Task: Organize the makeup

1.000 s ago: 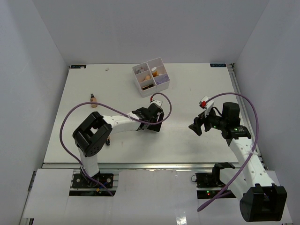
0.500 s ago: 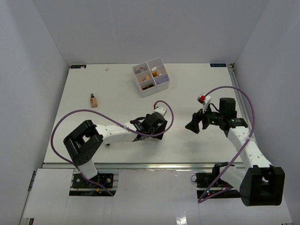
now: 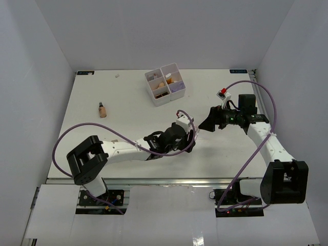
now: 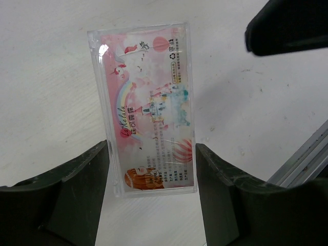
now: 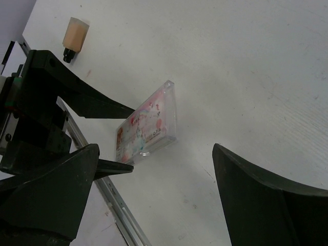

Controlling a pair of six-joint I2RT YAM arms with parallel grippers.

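The clear pink palette stands tilted off the table, its near end between the fingers of my left gripper, which is shut on its two long edges. In the top view the left gripper is at the centre near the front, and the palette's edge shows at its right side. My right gripper hangs open just to the right, aimed at the palette; in its own view the right gripper holds nothing. A tan bottle lies at the far left, seen as the bottle in the right wrist view.
The white four-compartment box stands at the back centre with several small cosmetics inside. A tiny white piece lies near the back left. The table's metal front rail runs some way in front of the palette.
My left arm has stretched right and toward the front, and its jaws have narrowed onto the palette. The right gripper has swung back and left toward it, opening a little wider.
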